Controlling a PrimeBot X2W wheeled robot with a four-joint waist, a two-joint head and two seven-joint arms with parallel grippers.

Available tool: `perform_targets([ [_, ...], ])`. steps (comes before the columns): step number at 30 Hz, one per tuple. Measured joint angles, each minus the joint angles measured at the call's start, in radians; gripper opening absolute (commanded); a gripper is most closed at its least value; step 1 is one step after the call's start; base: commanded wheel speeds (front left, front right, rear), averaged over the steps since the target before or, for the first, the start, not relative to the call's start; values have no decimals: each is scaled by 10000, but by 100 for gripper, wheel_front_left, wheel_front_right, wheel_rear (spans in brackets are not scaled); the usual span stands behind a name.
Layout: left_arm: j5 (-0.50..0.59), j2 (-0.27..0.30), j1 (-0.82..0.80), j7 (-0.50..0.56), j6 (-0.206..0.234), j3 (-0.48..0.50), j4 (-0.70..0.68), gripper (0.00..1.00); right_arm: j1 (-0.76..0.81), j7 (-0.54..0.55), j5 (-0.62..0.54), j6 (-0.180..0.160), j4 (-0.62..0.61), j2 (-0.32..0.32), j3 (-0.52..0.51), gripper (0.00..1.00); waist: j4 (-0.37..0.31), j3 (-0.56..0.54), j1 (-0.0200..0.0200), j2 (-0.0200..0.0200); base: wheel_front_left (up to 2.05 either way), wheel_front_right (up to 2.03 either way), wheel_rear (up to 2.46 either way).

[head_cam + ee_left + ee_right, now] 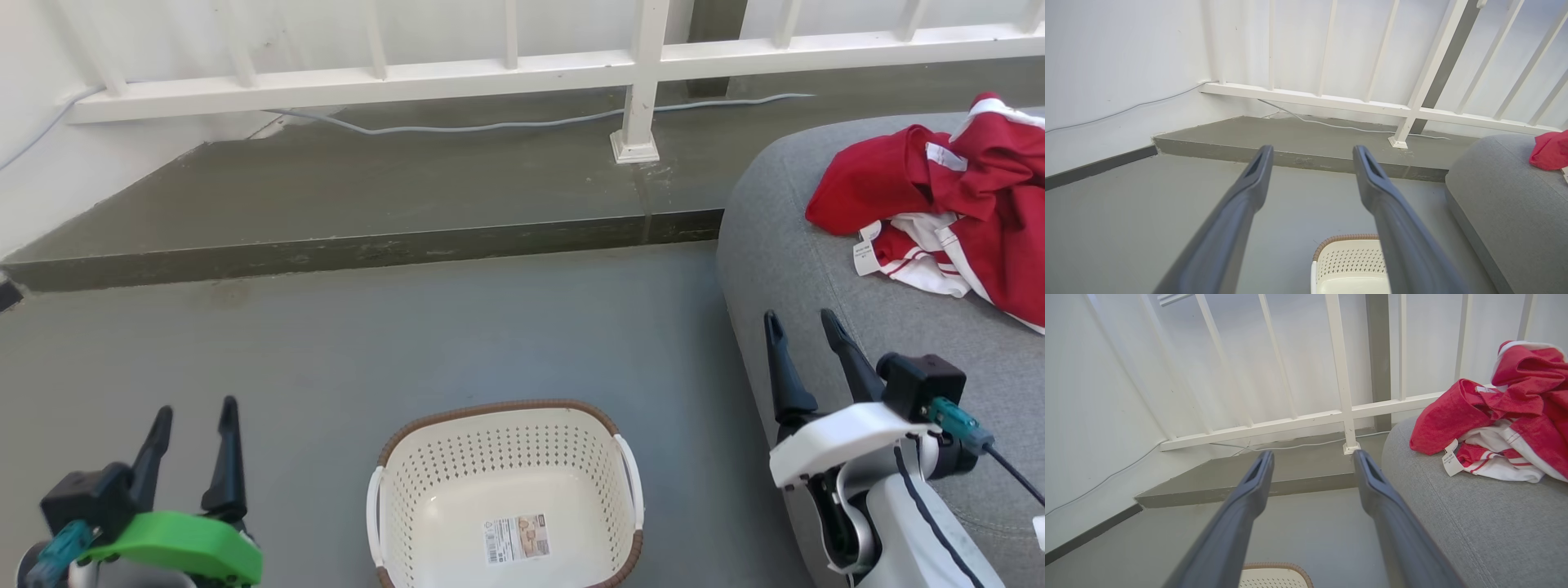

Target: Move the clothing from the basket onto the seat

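Clothing lies bunched on the seat, near its far edge. Basket stands on the floor just off the seat's left edge. Left gripper hovers over open floor, right gripper above the seat's left edge; both jaws spread, gripping nothing.
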Motion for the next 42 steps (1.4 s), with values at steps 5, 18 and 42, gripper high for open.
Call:
perform_targets([
  [5, 221, -136, 509, 0, 13, 537, -173, 100, 304, 0, 0, -90, -270, 21, 0, 100, -39, -24, 0, 0, 0, 0, 0],
  [18, 725, -418, 1272, 0, 44, 880, -665, 100, 833, 0, 0, -245, -746, 67, 25, 100, -132, -120, 0, 0, 0, 0, 0],
  [42, 1515, -646, 1906, 0, 48, 1032, -1120, 100, 1072, 0, 0, -345, -1160, 88, 94, 100, -149, -91, 0, 0, 0, 0, 0],
])
